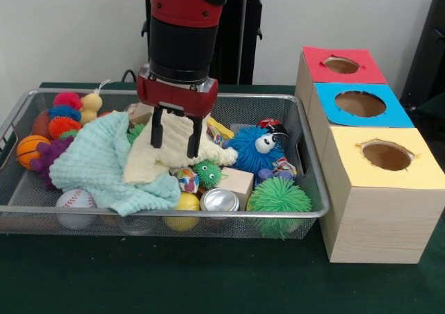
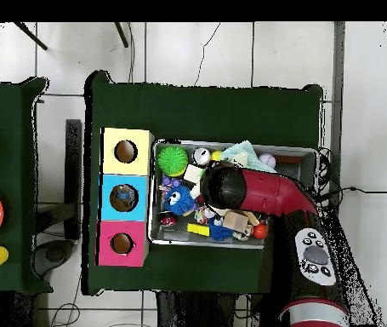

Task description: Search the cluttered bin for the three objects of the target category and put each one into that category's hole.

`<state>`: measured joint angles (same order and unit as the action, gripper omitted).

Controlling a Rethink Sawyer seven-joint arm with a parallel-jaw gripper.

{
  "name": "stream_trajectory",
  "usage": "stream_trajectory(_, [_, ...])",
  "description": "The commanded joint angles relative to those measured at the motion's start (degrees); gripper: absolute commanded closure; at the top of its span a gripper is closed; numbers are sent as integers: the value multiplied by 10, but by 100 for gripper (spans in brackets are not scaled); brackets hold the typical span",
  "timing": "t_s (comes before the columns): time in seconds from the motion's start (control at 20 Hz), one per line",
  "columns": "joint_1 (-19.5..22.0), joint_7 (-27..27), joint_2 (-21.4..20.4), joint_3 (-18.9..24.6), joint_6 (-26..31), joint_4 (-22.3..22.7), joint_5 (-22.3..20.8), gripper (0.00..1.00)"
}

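Observation:
My gripper (image 1: 175,135) is down in the wire bin (image 1: 306,154), open, its two black fingers (image 1: 157,130) straddling a raised fold of a pale yellow cloth (image 1: 174,158). A mint towel (image 1: 104,164) lies to its left over other toys. Around them are a blue fuzzy ball with eyes (image 1: 254,147), a big green spiky ball (image 1: 278,199), a small green spiky ball (image 1: 207,173), a baseball (image 1: 75,201), a basketball (image 1: 31,151), a tin can (image 1: 220,201) and a wooden block (image 1: 238,182). In the overhead view the arm (image 2: 256,194) hides the gripper and the bin's middle.
Three wooden boxes stand beside the bin, each with a round hole: red (image 1: 341,64), blue (image 1: 359,103), yellow (image 1: 386,155). Overhead they show as yellow (image 2: 126,151), blue (image 2: 124,197), pink (image 2: 122,243). A second table (image 2: 9,128) holds coloured dishes.

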<state>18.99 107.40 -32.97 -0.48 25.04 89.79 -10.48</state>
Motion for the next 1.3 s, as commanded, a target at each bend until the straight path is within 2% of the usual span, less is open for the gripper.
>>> stream_trajectory(0.05, [14,36,30,53,-15,29,1,0])
stream_trajectory(0.3, [-17,60,80,27,-57,2,-16,0])
stream_trajectory(0.5, [-60,82,84,-21,-19,-18,-15,0])
stream_trajectory(0.55, [-70,85,86,-34,-9,-19,-6,100])
stream_trajectory(0.7, [-62,83,87,-19,-27,-14,1,100])
stream_trajectory(1.1, [-84,79,29,-35,35,11,18,100])
stream_trajectory(1.3, [-88,83,23,-35,17,28,19,100])
